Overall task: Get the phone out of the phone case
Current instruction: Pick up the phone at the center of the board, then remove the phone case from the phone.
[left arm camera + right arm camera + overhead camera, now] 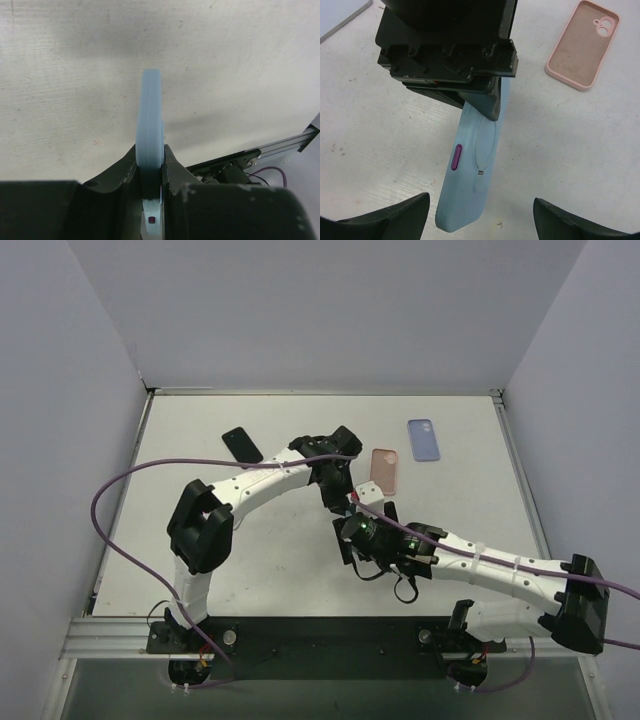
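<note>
Left wrist view — left hand [150,170] pinches the pale-blue phone case [151,115] edge-on.

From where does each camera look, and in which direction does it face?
Top external: above and behind the bases, looking down on the table; both arms show.
Left wrist: on the left arm, looking along the left gripper at the light blue case, seen edge-on.
Right wrist: on the right arm, looking down past the open right gripper at that case's broad side and the pink case.
Shared: both wrist views show the light blue case.
</note>
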You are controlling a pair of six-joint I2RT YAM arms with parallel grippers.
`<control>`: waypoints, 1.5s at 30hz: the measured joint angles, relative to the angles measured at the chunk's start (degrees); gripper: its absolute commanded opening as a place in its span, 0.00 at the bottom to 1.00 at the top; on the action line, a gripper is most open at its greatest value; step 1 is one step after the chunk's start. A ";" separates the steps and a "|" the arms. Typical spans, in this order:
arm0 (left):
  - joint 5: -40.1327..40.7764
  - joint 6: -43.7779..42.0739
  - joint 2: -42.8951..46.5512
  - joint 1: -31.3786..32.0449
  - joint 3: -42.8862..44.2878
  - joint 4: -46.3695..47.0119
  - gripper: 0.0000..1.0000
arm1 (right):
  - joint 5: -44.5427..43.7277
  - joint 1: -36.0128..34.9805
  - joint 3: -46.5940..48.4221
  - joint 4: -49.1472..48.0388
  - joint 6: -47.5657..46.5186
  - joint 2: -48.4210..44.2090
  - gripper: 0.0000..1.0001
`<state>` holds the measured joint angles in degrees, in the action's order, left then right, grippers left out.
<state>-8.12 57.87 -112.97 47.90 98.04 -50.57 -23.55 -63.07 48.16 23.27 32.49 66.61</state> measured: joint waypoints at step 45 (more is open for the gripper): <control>-5.07 2.43 9.86 -5.53 -9.99 5.25 0.95 | -10.99 -1.88 3.78 4.90 10.82 10.67 0.00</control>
<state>-13.19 60.29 -103.11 42.37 88.05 -45.32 -34.54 -64.95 51.94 28.16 43.31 77.28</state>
